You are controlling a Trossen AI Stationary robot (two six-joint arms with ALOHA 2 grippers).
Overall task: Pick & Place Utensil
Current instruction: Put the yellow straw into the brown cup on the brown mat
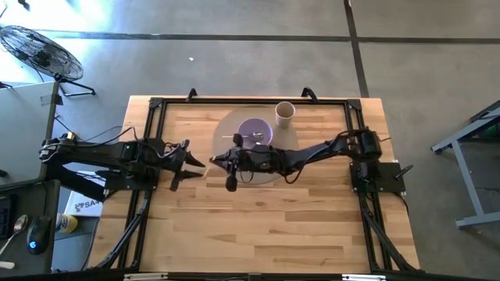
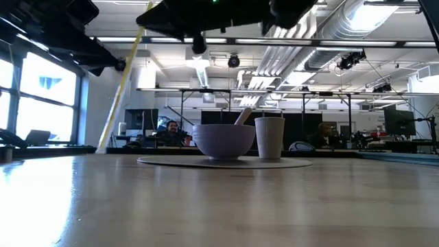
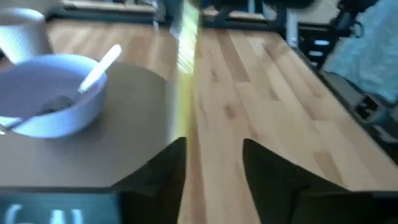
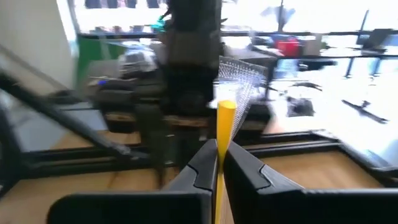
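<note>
My right jaws are pinched on a thin yellow utensil (image 4: 224,121), its handle rising from between my two dark fingers (image 4: 205,163) and slanting up off the surface (image 1: 258,226) in the low view (image 2: 121,82). In the high view these right jaws sit over the near edge of the round grey mat (image 1: 225,136), with the purple bowl (image 1: 254,131) just beyond them and the paper cup (image 1: 284,114) farther off, beside the bowl on the same mat. A white utensil (image 3: 99,67) leans inside the bowl against its rim. My left jaws are spread apart, with bare wood showing between the two fingers (image 3: 273,163), and they face my right jaws from close by across the mat's edge; the yellow utensil shows as a blurred streak right ahead of them. The bowl (image 2: 223,140) and cup (image 2: 269,137) stand upright side by side.
</note>
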